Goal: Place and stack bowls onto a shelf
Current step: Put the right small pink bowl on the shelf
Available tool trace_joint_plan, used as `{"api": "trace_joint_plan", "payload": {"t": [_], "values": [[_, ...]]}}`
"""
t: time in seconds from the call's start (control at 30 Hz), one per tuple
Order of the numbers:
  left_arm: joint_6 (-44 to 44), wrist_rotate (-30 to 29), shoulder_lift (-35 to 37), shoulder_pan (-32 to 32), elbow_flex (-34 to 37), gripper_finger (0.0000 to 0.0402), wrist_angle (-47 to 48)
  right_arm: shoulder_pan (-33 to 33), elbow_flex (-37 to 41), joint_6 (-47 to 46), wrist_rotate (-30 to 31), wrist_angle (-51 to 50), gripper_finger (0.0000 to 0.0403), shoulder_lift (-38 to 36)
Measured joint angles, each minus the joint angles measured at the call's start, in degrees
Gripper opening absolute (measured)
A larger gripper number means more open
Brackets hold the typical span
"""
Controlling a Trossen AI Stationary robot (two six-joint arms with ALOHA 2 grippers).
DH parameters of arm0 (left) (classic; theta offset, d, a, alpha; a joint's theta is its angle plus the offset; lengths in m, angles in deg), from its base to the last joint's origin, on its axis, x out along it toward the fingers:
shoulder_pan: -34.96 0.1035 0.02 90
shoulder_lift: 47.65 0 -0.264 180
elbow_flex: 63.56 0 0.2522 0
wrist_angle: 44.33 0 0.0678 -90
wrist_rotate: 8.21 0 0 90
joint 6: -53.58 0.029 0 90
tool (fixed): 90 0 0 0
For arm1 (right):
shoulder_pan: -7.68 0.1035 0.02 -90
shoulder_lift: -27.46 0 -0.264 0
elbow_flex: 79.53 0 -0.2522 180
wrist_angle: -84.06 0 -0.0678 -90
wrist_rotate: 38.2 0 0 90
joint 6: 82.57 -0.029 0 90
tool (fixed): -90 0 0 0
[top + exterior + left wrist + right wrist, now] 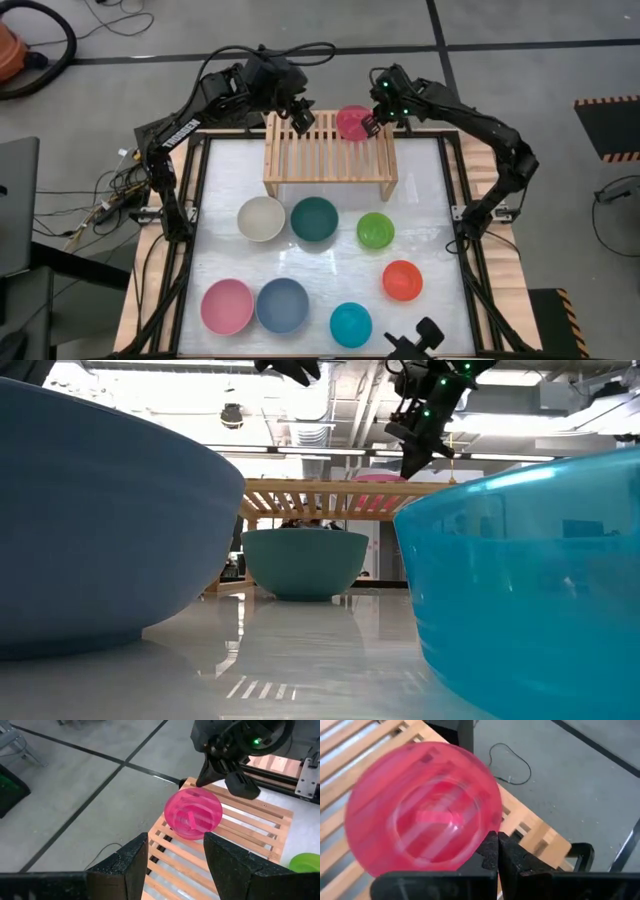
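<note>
The light-wood shelf (330,150) stands at the table's far side. A small magenta bowl (352,122) sits over the shelf's far right corner, open side up, also seen as the magenta bowl (194,814). My right gripper (368,122) is at the bowl's right rim, shut on it. My left gripper (300,118) hovers open above the shelf's far edge, left of the middle, touching nothing. The other bowls rest on their bases on the table: cream (261,218), dark green (314,218), lime green (375,230), red-orange (402,280), pink (227,306), slate blue (282,305), teal (351,324). My right gripper (497,847) pinches the magenta bowl's rim (489,827) between its two fingers, coming from above and from the table's right, slanting down. The bowl stays upright over the shelf's slats (525,827); whether its base rests on them or hangs just above, I cannot tell.
The shelf's slatted top (250,827) is bare left of the magenta bowl. In the low view the slate blue bowl (100,510) and the teal bowl (530,580) stand close to the camera, with the dark green bowl (305,560) before the shelf (320,495). Cables lie on the floor beyond the table.
</note>
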Motion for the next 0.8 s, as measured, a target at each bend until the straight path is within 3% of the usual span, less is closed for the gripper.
{"api": "trace_joint_plan", "payload": {"t": [0.27, 0.8], "values": [[-0.1, 0.02, 0.0, 0.0, 0.0, 0.0178, 0.02, 2.16, -0.65, 1.36, 1.13, 1.31, 0.0019, 4.18], [-0.13, 0.01, -0.02, 0.0, 0.0, 0.0178, -0.05, -0.54, -2.86, 1.47, 2.89, -1.43, 0.0018, 6.1]]}}
